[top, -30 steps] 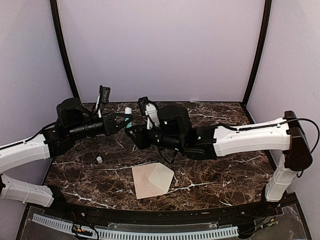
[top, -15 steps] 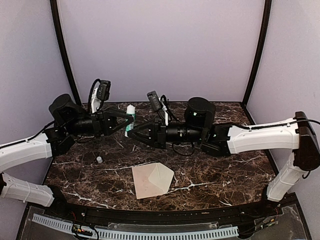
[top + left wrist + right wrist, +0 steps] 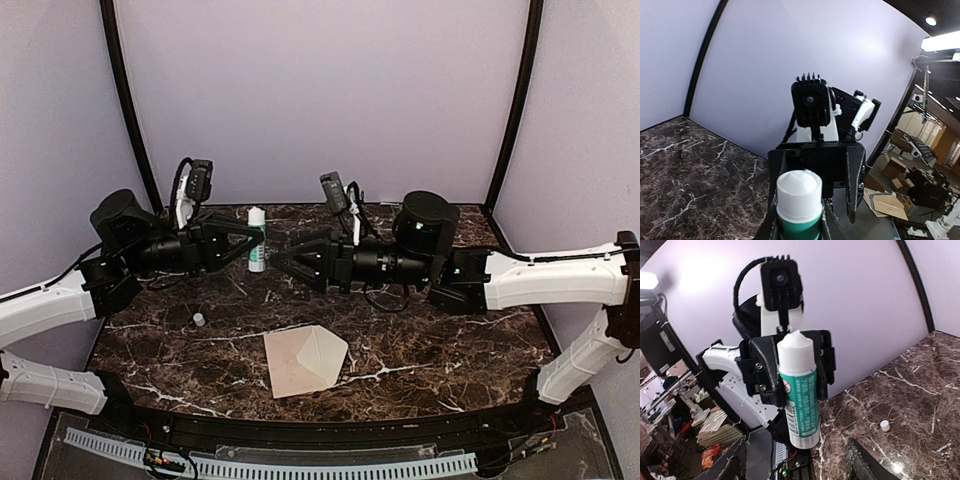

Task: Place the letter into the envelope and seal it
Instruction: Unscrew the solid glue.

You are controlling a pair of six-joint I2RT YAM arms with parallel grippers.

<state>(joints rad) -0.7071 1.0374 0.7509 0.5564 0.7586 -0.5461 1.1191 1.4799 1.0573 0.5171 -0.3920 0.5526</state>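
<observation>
Near the marbled surface's [image 3: 450, 340] front edge an envelope [image 3: 305, 362] is laid; a glue stick [image 3: 257, 238] is clamped in the left jaws, the right jaws parted.

A small gap separates the glue stick [image 3: 257, 240] from the right pincer [image 3: 280, 262].

Pale lilac walls [image 3: 320, 100] enclose a dark marble-patterned table [image 3: 450, 340] veined in white, with black posts [image 3: 127, 100] at the corners. Ceiling lights [image 3: 940, 42] glow beyond.
</observation>
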